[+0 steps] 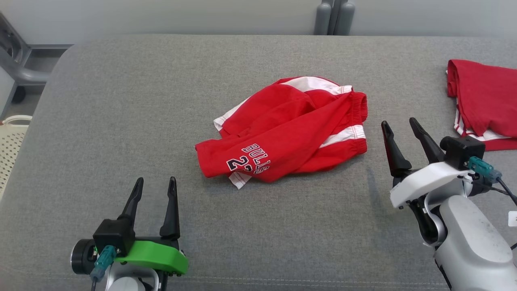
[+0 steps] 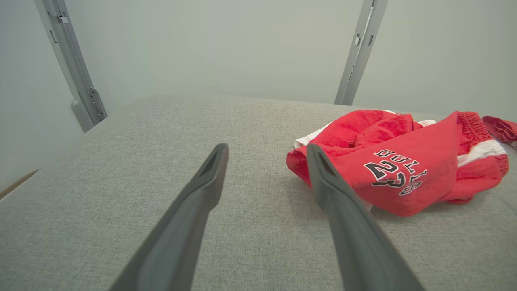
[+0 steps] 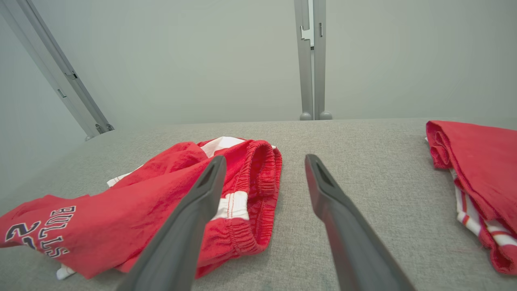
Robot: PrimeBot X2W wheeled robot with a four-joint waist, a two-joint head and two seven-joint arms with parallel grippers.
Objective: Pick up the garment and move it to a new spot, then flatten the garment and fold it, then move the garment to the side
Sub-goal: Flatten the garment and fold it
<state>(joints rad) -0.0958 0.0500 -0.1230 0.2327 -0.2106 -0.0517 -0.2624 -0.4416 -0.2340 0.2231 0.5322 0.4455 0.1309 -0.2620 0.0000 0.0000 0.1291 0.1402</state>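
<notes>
Shorts [image 1: 282, 129] sat crumpled in the middle of the grey padded top [image 1: 121, 121], looked light and floppy, so I'd have pinched the thick elastic waistband [image 1: 359, 106]. Left gripper [image 1: 156, 180] and right gripper [image 1: 399, 122] both hung wide open, holding nothing.

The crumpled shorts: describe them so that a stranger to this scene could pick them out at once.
On the grey padded table, look near the middle. The shorts lie there in a heap, red with white stripes. Unlike the folded red garment at the right edge, they bear the lettering BULLS.
</notes>
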